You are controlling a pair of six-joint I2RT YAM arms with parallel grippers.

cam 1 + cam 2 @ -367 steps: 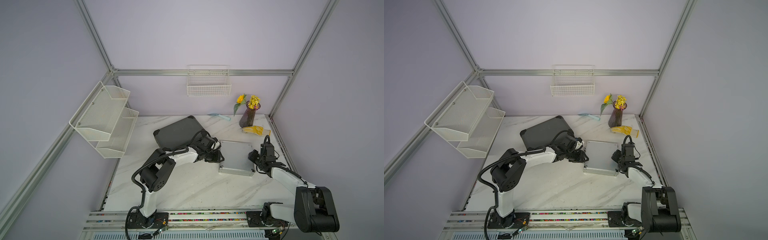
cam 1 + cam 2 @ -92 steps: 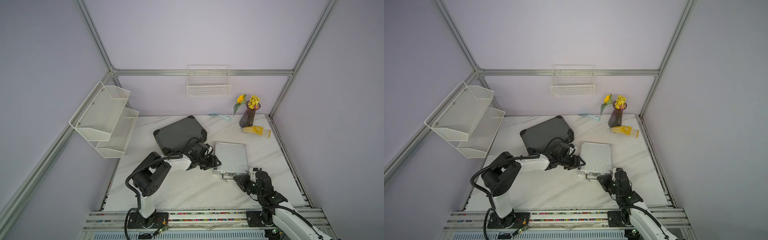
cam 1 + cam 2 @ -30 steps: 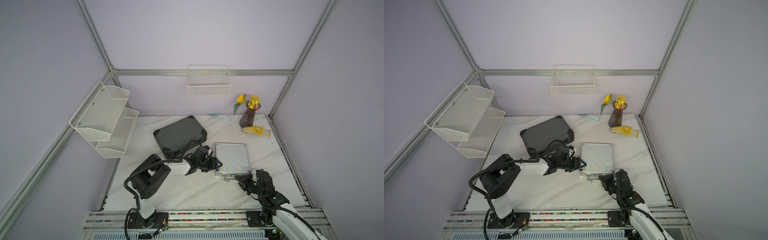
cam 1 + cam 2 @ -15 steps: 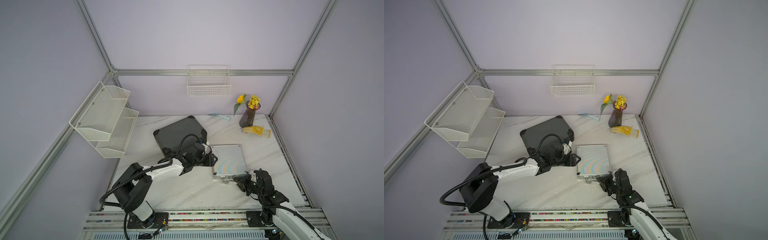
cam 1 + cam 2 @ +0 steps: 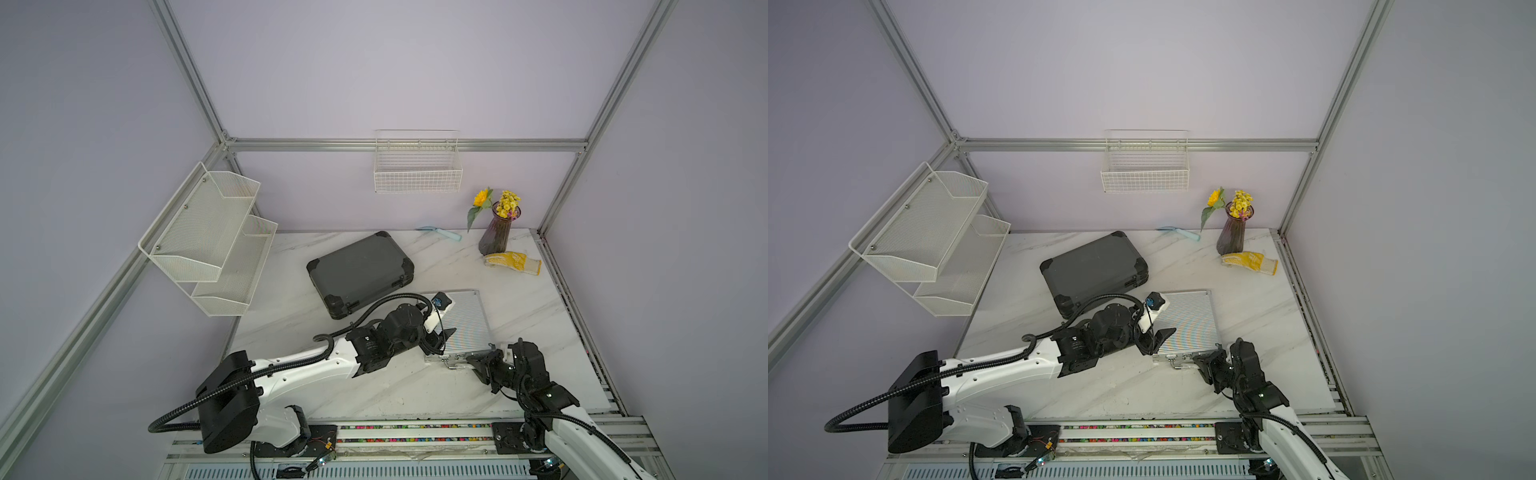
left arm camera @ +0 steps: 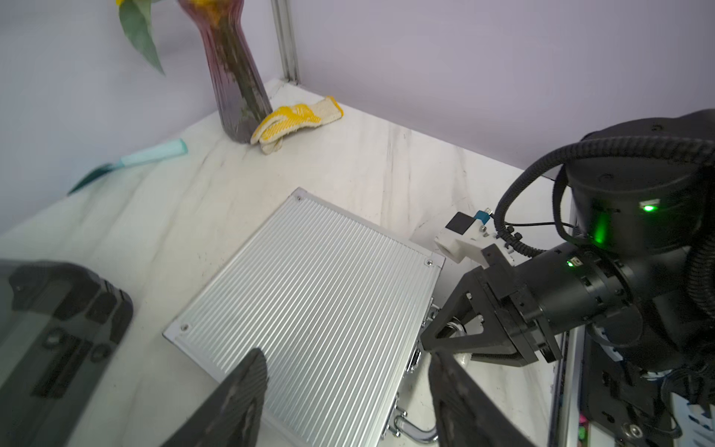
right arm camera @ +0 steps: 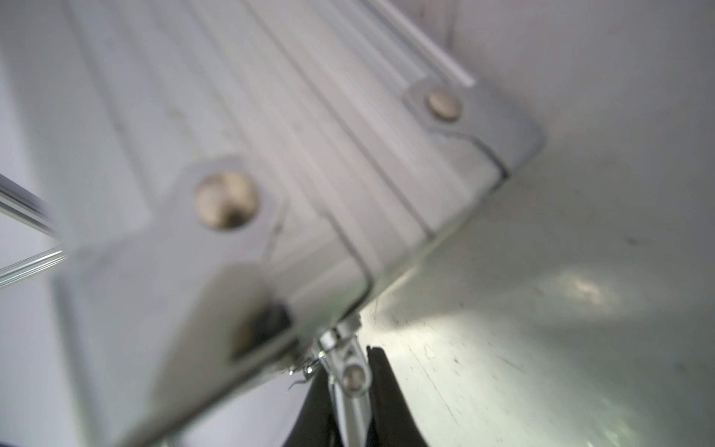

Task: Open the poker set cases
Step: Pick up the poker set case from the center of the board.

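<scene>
Right pincer (image 7: 350, 371) clamped on handle (image 7: 354, 377) of silver case (image 5: 465, 324) — left pincer (image 6: 344, 360) apart, empty.

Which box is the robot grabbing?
The ribbed silver case: the right gripper pinches its handle, the left gripper hangs open at its corner. The dark grey case lies untouched behind.

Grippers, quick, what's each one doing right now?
Left gripper: open, holding nothing, at a corner of the silver case.
Right gripper: closed on that case's chrome handle.
</scene>
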